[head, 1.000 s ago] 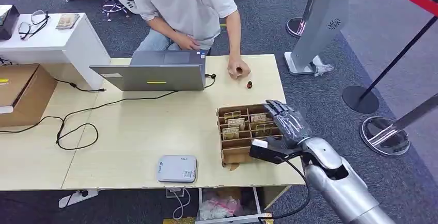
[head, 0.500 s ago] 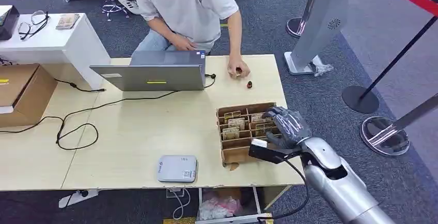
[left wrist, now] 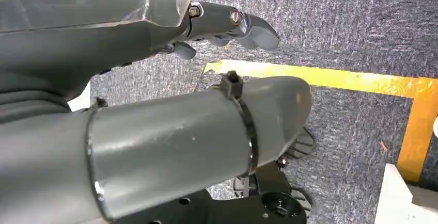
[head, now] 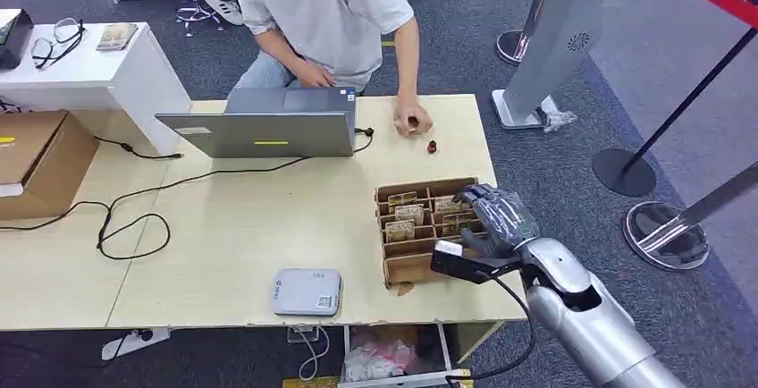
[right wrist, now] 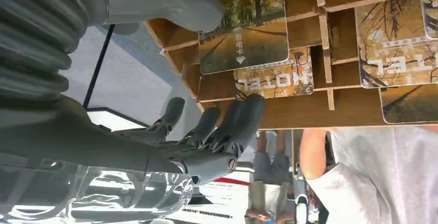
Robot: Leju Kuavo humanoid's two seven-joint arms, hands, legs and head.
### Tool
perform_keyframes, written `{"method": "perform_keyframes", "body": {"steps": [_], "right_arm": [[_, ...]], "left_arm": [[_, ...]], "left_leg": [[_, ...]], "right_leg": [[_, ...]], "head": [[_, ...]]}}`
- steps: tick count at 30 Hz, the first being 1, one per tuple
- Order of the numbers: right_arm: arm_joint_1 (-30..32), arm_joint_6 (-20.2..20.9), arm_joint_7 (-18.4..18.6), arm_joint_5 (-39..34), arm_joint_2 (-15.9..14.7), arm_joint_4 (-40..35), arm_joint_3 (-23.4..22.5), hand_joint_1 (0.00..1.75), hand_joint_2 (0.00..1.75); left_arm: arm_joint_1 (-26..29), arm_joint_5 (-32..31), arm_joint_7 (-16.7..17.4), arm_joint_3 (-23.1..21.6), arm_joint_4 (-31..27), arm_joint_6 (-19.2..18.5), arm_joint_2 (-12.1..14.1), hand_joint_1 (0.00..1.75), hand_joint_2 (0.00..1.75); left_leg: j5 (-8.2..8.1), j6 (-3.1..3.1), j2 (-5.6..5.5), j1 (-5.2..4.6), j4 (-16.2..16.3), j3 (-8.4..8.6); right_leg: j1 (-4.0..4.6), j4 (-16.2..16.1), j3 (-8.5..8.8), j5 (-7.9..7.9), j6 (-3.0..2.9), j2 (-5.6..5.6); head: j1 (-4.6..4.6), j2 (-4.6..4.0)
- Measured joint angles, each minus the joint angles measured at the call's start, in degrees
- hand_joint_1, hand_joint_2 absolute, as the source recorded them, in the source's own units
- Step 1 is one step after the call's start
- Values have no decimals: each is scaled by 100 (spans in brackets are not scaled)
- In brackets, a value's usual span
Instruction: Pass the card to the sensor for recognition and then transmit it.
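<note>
Since the earlier frames our right hand (head: 490,220) has stayed at the card box's far right compartments and closed a little, fingers curling down; the box, the reader (head: 307,291) and the laptop (head: 268,127) lie as before. From the head view, the box is a brown cardboard tray split by thin slats into small cells, sitting on the pale wood table (head: 241,227) at about 3 o'clock from centre, and the flat grey rounded reader lies at 9 o'clock from the box, near the table's front edge. A person (head: 331,12) sits at 12 o'clock with one hand on the table. In the left wrist view our left hand (left wrist: 227,25) hangs over dark carpet, fingers open and nearly straight, holding nothing. In the right wrist view the thick grey thumb presses on the near face of one card (right wrist: 245,25), a glossy rectangle printed with autumn trees, while the dark fingers (right wrist: 235,123) reach the box's outer wall beyond; we cannot tell whether the card is truly pinched. Other cards stand in neighbouring cells. We judge the task barely begun: the card is not yet lifted, and the pass over the reader and the hand-over remain.
</note>
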Motion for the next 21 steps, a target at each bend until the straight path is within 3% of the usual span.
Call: {"method": "perform_keyframes", "body": {"steps": [5,9,21], "right_arm": [[-1,-15,0,0,-9,-9,0,89,175],[8,-39,11,0,-37,-44,0,80,175],[45,-42,17,0,-98,-120,0,79,175]], "left_arm": [[0,-7,0,0,0,0,0,0,0],[0,-15,0,0,0,-4,-2,0,0],[0,-22,0,0,0,-4,-15,0,0]], "left_leg": [[0,0,0,0,0,1],[0,0,0,0,0,1],[0,0,0,0,0,0]], "right_leg": [[0,0,0,0,0,0],[0,0,0,0,0,0],[0,-1,0,0,0,0]], "head": [[0,0],[0,0],[0,0]]}}
